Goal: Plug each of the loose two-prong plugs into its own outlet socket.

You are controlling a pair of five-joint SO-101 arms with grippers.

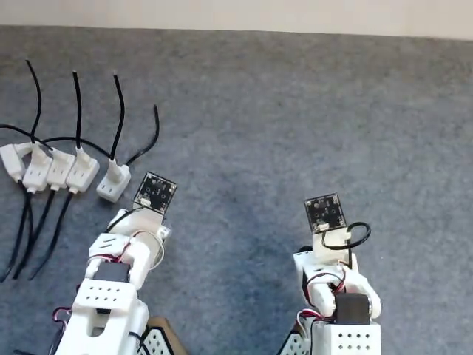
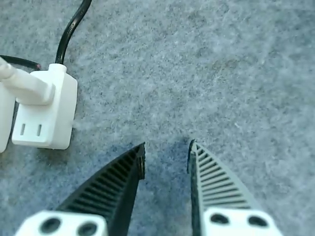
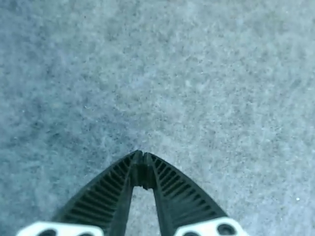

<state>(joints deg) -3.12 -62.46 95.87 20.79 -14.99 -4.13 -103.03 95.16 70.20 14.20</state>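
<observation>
A row of white outlet sockets (image 1: 59, 168) with black cords (image 1: 77, 111) lies at the table's left. The rightmost socket (image 1: 113, 181) sits just left of my left arm's camera head (image 1: 155, 192). In the left wrist view this socket (image 2: 49, 115) shows two empty slots (image 2: 30, 130), and a white plug (image 2: 27, 86) rests against its upper face. My left gripper (image 2: 166, 155) is open over bare carpet, a short way right of the socket. My right gripper (image 3: 142, 162) is shut and empty above bare carpet, and its arm (image 1: 332, 281) stands at the lower right.
Grey carpet (image 1: 295, 118) covers the whole table. Black cords (image 1: 29, 229) trail from the sockets toward the front left edge, and another cord (image 1: 151, 133) curves beside the rightmost socket. Open carpet stretches across the middle and right.
</observation>
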